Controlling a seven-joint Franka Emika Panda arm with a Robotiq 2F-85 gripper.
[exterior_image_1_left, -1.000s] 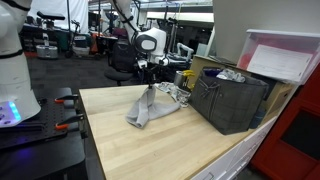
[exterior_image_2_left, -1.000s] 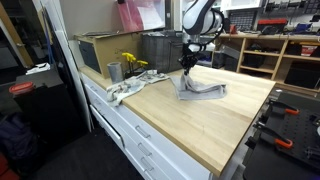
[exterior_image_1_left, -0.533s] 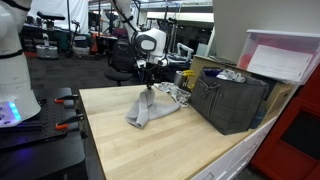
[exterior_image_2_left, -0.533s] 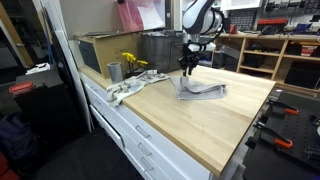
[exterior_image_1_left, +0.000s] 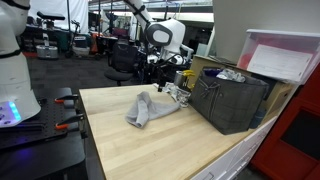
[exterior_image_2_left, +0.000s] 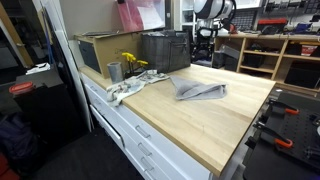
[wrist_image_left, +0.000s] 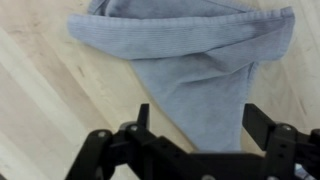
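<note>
The wrist view looks straight down on the grey cloth (wrist_image_left: 190, 60). It shows the folds, a rolled upper edge and a point tapering towards the camera, and the claw (wrist_image_left: 200, 128) with its fingers (wrist_image_left: 143, 115) spread wide and nothing between them. Only the exterior views show height. In both of them the claw (exterior_image_1_left: 165, 75) (exterior_image_2_left: 205, 42) hangs well above the cloth (exterior_image_1_left: 148, 108) (exterior_image_2_left: 200, 91), off towards the black crate (exterior_image_1_left: 230, 100).

A second ago the claw was pinching the cloth and pulling it up into a peak. Now it has let go and risen, and the cloth has slumped into a low heap near the middle of the tabletop (exterior_image_1_left: 150, 145).

The tabletop is pale butcher-block wood over white drawers (exterior_image_2_left: 140, 135). In an exterior view a white rag (exterior_image_2_left: 125, 92) droops over its edge beside a metal cup (exterior_image_2_left: 114, 71). Around it is a workshop with shelving, machines and red clamps (exterior_image_2_left: 285, 140).
</note>
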